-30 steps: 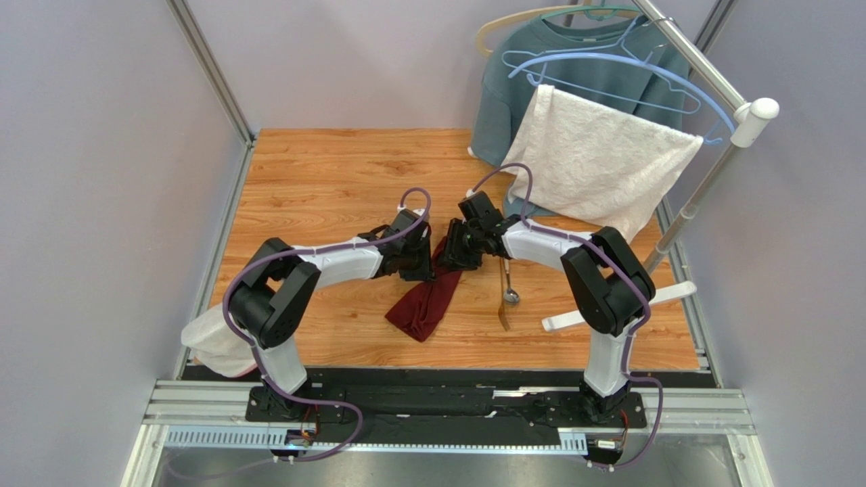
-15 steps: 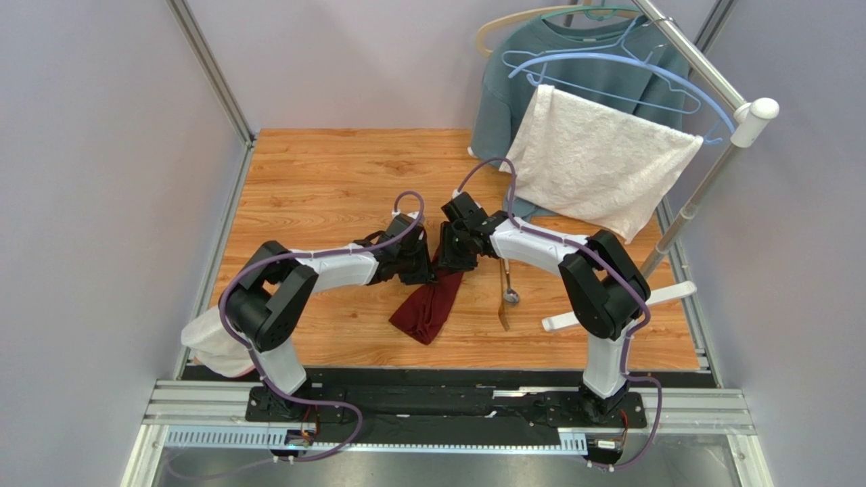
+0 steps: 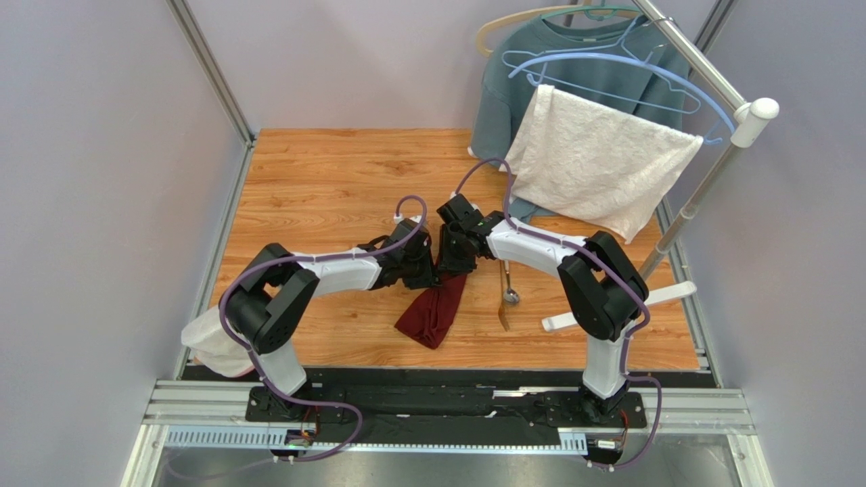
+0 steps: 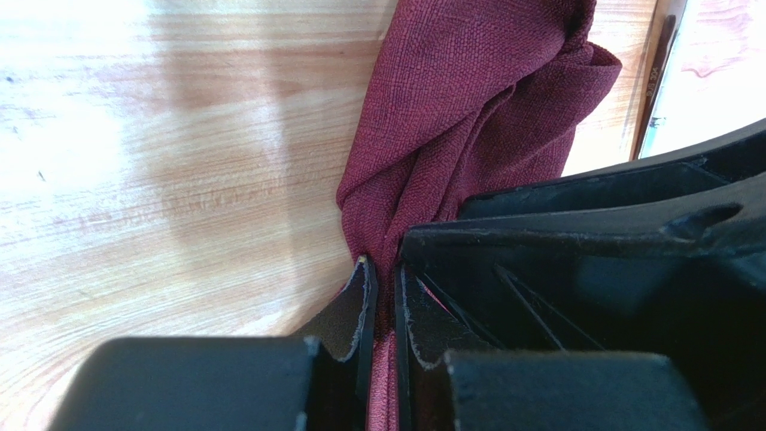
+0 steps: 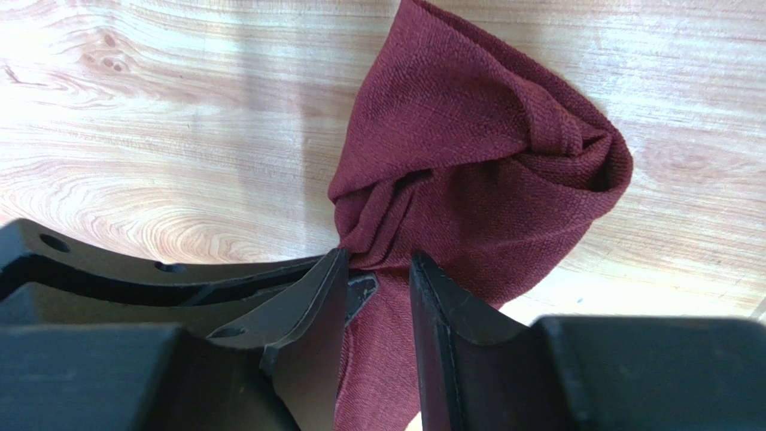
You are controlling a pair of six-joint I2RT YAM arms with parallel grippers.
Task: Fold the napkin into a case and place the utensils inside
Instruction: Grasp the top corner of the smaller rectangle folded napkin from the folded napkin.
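Observation:
The maroon napkin (image 3: 433,312) is bunched into a crumpled strip, its lower end lying on the wood table. My left gripper (image 3: 426,270) is shut on its middle; in the left wrist view the cloth (image 4: 467,108) is pinched in the thin gap of the gripper (image 4: 382,269). My right gripper (image 3: 451,258) meets it from the right, touching the left one. In the right wrist view the gripper (image 5: 378,267) has cloth (image 5: 476,153) filling the narrow gap between its fingers. The silver spoon (image 3: 511,294) and golden-brown fork (image 3: 503,317) lie just right of the napkin.
A white towel (image 3: 600,162) and a grey-blue sweatshirt (image 3: 505,96) hang from a rack (image 3: 701,193) at the back right. A white bar (image 3: 620,306) lies near the right arm. A pale cloth (image 3: 208,345) hangs off the table's near left edge.
Both grippers have moved closer together, the left one slightly toward the near edge, carrying the napkin's middle. The napkin's lower end has shifted a little right. The utensils have not moved.

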